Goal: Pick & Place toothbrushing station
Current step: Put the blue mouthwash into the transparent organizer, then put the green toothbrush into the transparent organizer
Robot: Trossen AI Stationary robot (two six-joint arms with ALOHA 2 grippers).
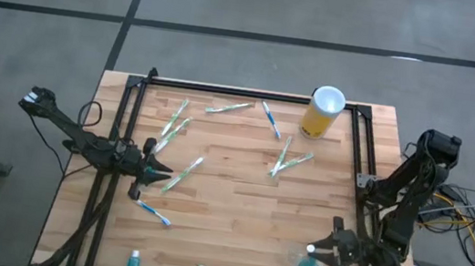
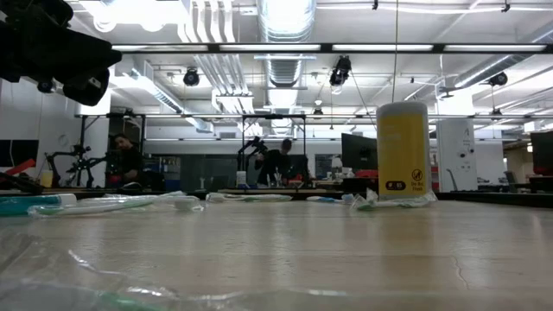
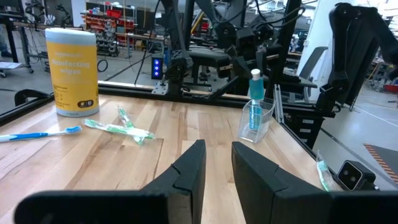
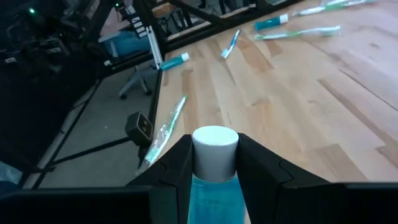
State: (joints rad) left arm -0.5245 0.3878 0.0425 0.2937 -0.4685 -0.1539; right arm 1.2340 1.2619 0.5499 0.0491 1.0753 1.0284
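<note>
Jaws of my right gripper (image 4: pixel 213 163) closed around small teal white-capped tube (image 4: pixel 214 163), tube standing in small clear plastic cup (image 1: pixel 310 264) at 5 o'clock on wooden counter (image 1: pixel 238 197). Left gripper (image 1: pixel 151 172) at 9 o'clock, jaws slightly parted, empty, hovering near white-green toothbrush (image 1: pixel 182 174), likely next pick.

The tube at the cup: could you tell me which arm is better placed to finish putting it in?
Right. Its hand is shut on the tube right at the cup; the left hand is open, far across the table.
</note>
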